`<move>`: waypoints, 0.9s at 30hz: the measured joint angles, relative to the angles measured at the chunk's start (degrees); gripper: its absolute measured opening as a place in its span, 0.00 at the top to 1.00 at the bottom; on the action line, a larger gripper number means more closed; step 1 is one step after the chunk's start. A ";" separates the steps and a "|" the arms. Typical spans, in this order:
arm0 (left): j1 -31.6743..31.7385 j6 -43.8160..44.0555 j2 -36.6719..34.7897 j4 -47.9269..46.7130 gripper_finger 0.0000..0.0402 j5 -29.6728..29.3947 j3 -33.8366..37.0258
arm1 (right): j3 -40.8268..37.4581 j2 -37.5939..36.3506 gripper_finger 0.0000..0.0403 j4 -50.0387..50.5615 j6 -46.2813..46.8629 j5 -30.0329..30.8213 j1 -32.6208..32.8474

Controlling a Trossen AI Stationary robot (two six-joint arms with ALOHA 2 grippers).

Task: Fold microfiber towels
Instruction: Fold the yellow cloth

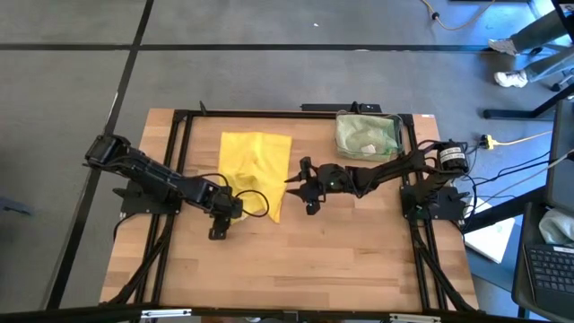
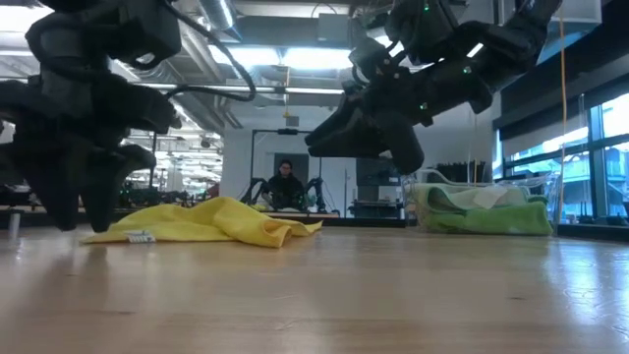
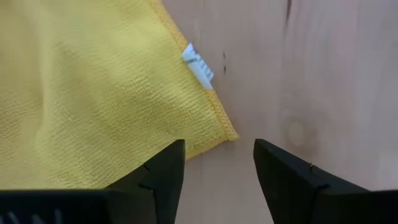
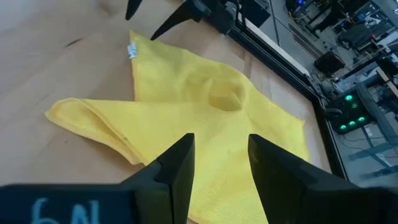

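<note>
Bin (image 1: pixel 368 135) of towels beside yellow towel (image 1: pixel 256 161); left end effector (image 1: pixel 218 224) and right end effector (image 1: pixel 305 190) both open, empty

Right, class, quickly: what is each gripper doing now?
Left gripper: open, empty, over the yellow towel's tagged corner.
Right gripper: open, empty, above the same towel.

One yellow towel (image 1: pixel 254 170) lies on the table (image 1: pixel 359 260); one clear bin (image 1: pixel 368 135) holds green cloths; two arms.
</note>
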State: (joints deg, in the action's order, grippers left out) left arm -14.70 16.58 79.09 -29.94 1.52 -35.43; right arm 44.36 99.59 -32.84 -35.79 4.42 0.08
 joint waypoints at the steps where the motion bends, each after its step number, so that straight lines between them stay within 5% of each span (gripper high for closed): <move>1: 0.02 0.00 0.00 -0.27 0.54 0.04 -0.36 | 0.00 0.00 0.62 0.09 0.05 -0.01 0.02; 27: -0.61 7.26 4.27 12.13 0.59 -5.20 3.24 | 0.00 0.00 0.62 1.70 1.00 0.00 -0.31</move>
State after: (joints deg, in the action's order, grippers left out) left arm -15.31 23.83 83.35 -17.80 -3.68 -32.19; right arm 44.36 99.59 -31.14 -34.79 4.42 -0.23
